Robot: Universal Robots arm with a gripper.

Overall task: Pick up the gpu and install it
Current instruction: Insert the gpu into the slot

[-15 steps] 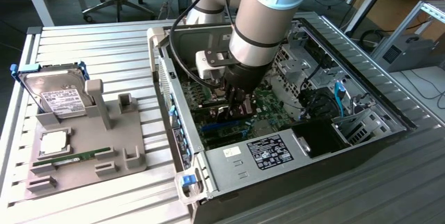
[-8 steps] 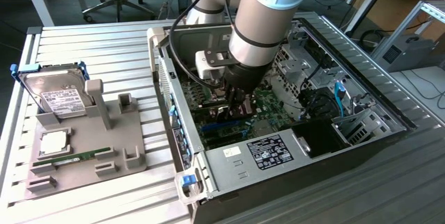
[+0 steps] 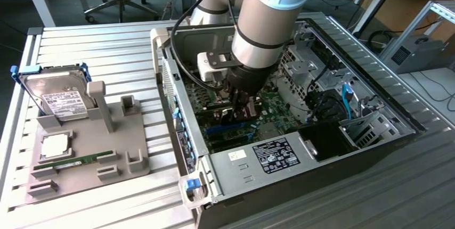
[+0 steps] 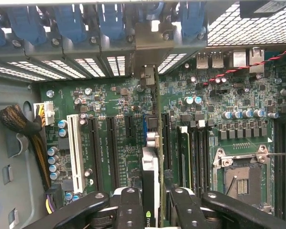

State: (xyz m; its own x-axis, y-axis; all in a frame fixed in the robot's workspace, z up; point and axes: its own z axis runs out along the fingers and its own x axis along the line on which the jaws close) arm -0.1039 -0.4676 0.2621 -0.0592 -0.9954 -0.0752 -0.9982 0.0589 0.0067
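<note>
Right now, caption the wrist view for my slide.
Claw grips the gpu edge-on over the motherboard inside the open case.

The exterior view looks steeply down from well above the case (image 3: 370, 74). The wrist view peers closely past the gripper (image 4: 155, 202) at the motherboard (image 4: 114, 143) beneath it, which both views share.

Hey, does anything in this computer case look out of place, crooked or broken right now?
Nothing looks spilled or broken. The gpu stands edge-on in the tool, in line with the motherboard slots. One oddity: the processor socket appears empty, with no chip or cooler on it.
</note>
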